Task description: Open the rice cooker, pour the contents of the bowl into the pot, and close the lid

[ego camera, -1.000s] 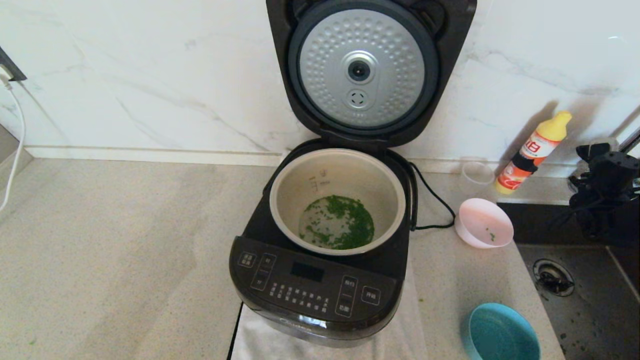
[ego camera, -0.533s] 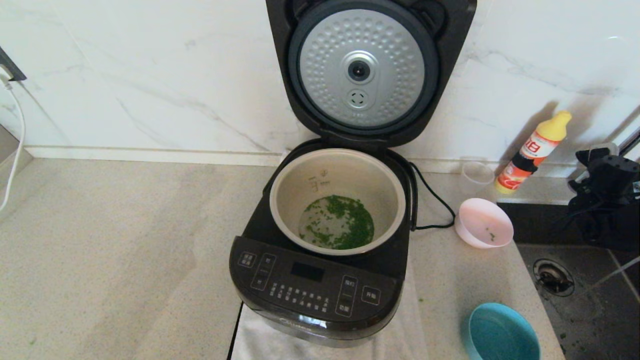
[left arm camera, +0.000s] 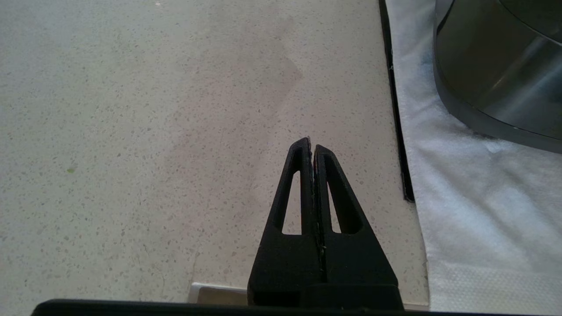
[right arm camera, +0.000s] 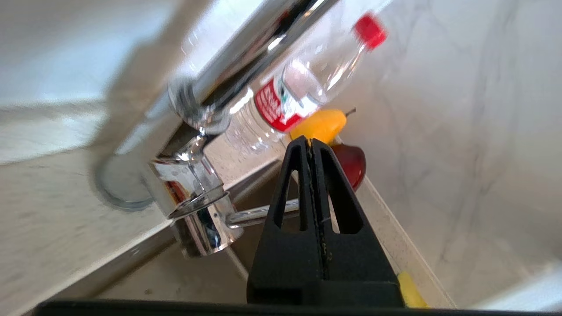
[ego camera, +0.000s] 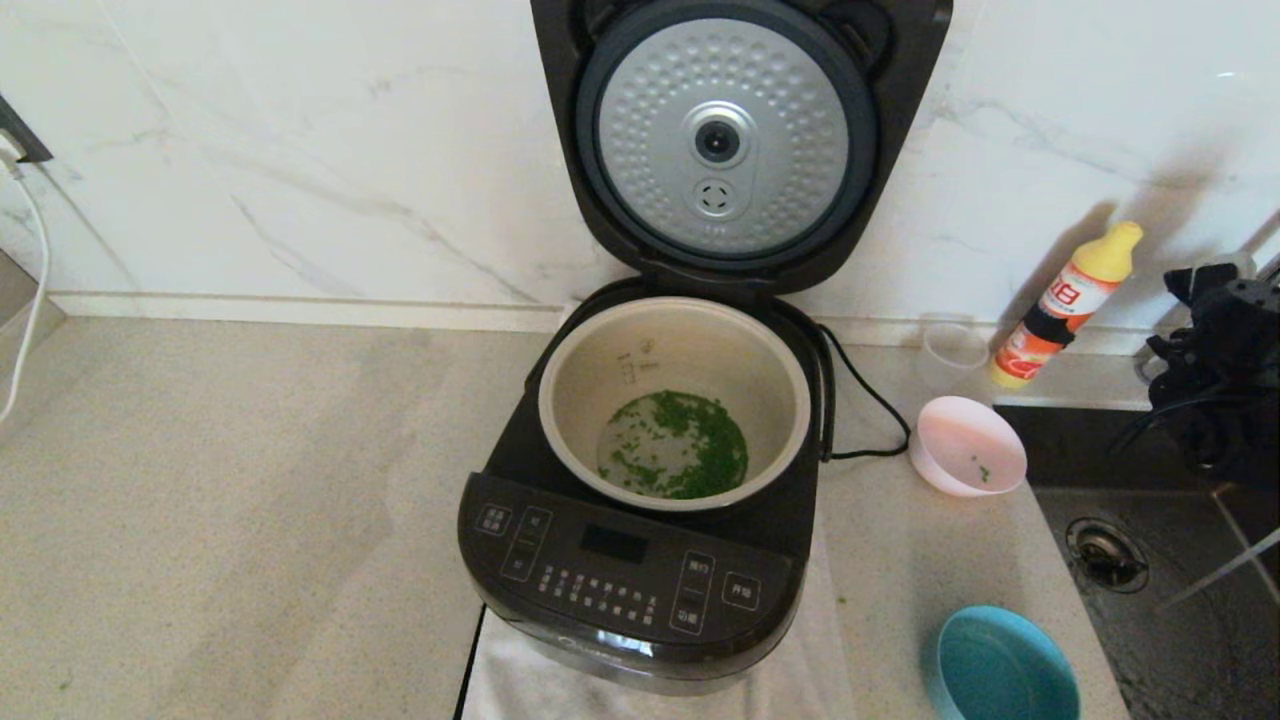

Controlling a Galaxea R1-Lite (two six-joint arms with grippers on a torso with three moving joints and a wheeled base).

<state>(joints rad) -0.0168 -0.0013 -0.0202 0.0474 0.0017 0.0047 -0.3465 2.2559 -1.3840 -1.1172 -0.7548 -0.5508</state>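
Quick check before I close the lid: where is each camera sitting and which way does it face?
Head view: high on the robot, looking forward and down at the open rice cooker, the pink bowl and the sink; the right arm shows at the right edge.
Left wrist view: behind the left gripper, jaws shut, over bare counter.
Right wrist view: behind the right gripper, jaws shut, facing the faucet and a clear bottle.
Shared: head and left wrist views both show the cooker's base on the white cloth.
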